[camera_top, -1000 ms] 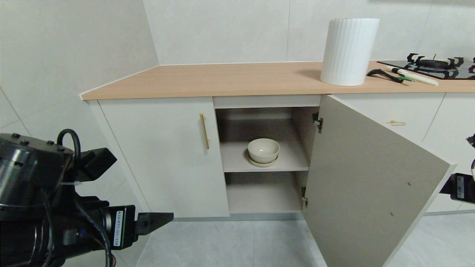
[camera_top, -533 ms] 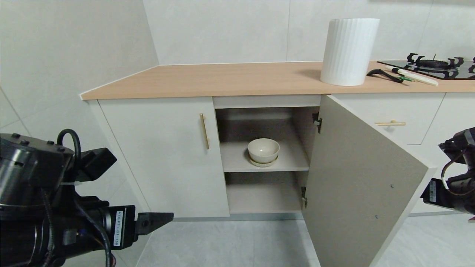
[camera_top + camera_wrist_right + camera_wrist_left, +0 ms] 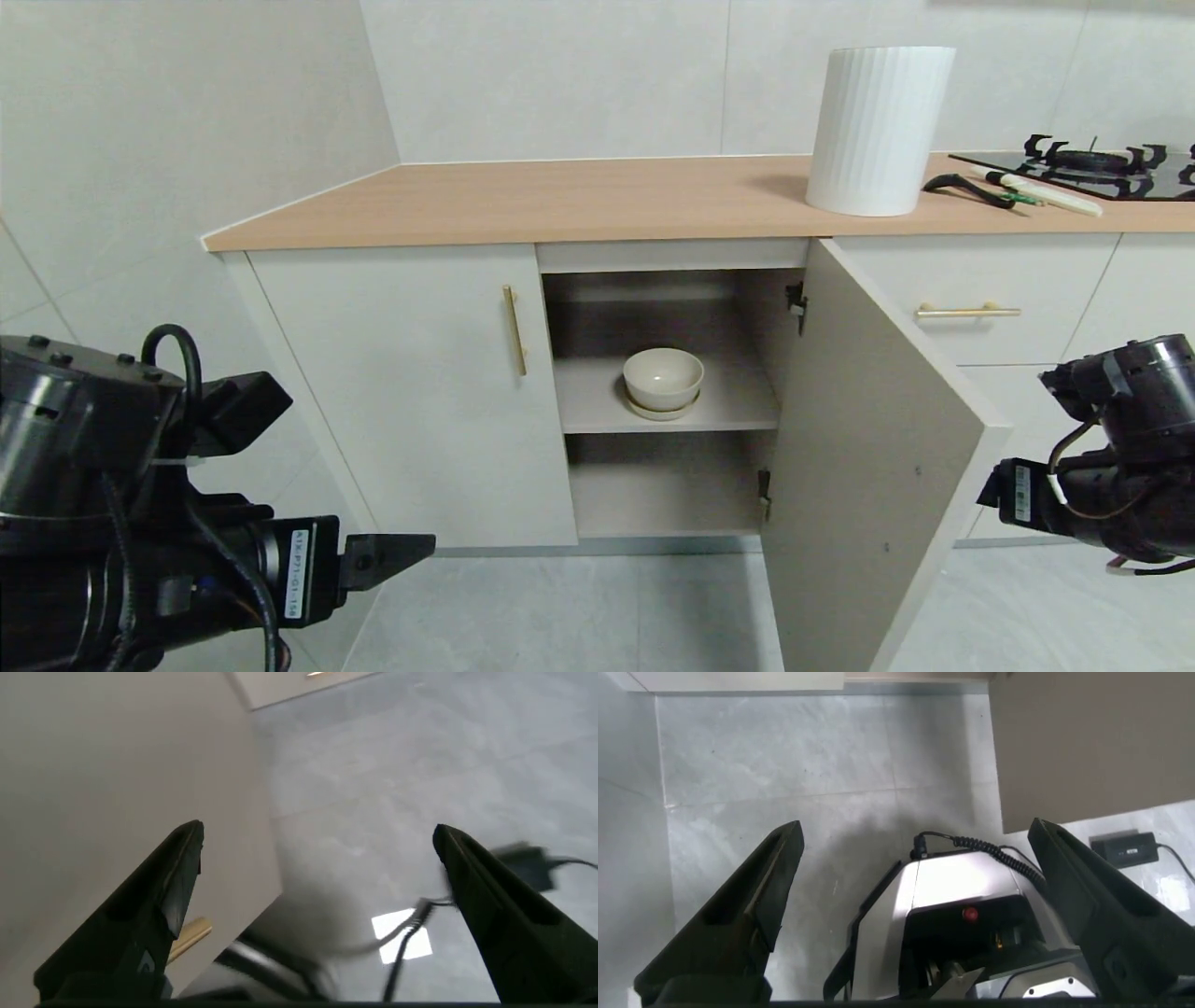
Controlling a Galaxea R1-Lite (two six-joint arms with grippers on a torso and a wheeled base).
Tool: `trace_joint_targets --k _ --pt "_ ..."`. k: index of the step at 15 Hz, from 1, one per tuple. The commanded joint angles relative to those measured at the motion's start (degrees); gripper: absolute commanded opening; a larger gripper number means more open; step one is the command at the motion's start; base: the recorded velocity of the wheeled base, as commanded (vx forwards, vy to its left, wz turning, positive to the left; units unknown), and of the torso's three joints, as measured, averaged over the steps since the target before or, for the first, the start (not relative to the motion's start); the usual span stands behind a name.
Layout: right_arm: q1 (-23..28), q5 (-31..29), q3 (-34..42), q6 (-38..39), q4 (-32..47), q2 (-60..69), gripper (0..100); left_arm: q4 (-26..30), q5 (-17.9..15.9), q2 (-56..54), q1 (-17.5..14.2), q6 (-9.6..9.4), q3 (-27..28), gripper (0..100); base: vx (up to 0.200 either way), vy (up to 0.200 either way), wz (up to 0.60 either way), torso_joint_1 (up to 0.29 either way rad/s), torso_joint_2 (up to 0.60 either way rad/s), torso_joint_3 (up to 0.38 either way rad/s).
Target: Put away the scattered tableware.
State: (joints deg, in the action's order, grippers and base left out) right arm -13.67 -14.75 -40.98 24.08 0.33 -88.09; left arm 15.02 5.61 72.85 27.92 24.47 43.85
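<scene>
A cream bowl (image 3: 663,376) sits on a small plate (image 3: 661,409) on the middle shelf of the open cabinet (image 3: 597,397). The cabinet's right door (image 3: 868,448) stands partly open, swung out toward me. My right arm (image 3: 1111,467) is just outside that door's free edge. In the right wrist view my right gripper (image 3: 318,835) is open and holds nothing, with the door's face (image 3: 112,784) and its gold handle (image 3: 192,936) close beside one finger. My left gripper (image 3: 401,549) hangs low at the left, open and empty (image 3: 915,835) above the floor.
A tall white ribbed cylinder (image 3: 878,131) stands on the wooden counter (image 3: 560,201). Utensils (image 3: 1027,191) lie by the gas hob (image 3: 1102,163). The left cabinet door (image 3: 420,392) is shut. A drawer with a gold handle (image 3: 966,311) is right of the open door.
My right arm has come in from the right edge toward the cabinet, and the open door has swung partway toward shut. The left arm and the bowl have not moved.
</scene>
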Motion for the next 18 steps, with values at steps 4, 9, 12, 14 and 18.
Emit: trace_joint_targets --k 4,9,12,14,18 --pt "-7.43 -0.10 0.12 5.72 -3.67 -3.58 100 0.01 0.02 -0.25 0.03 0.05 0.18 100 0.000 0.000 0.00 0.000 0.00 0.000" --pt "-13.23 -0.02 1.17 8.36 -11.67 -7.01 100 -0.08 -0.25 -0.60 0.03 0.05 0.18 100 0.000 0.000 0.00 0.000 0.00 0.000" --pt "-16.74 0.51 0.73 7.65 -18.35 -11.40 100 -0.08 -0.16 -0.78 0.03 0.14 0.36 100 0.000 0.000 0.00 0.000 0.00 0.000" --pt "-17.10 1.48 -0.32 4.84 -21.95 -13.69 100 -0.43 0.46 -0.60 0.03 0.14 0.27 100 0.000 0.000 0.00 0.000 0.00 0.000" --pt "-17.18 6.75 -4.28 0.27 -22.13 -15.09 100 -0.78 1.25 -0.60 0.03 0.05 0.18 100 0.000 0.000 0.00 0.000 0.00 0.000"
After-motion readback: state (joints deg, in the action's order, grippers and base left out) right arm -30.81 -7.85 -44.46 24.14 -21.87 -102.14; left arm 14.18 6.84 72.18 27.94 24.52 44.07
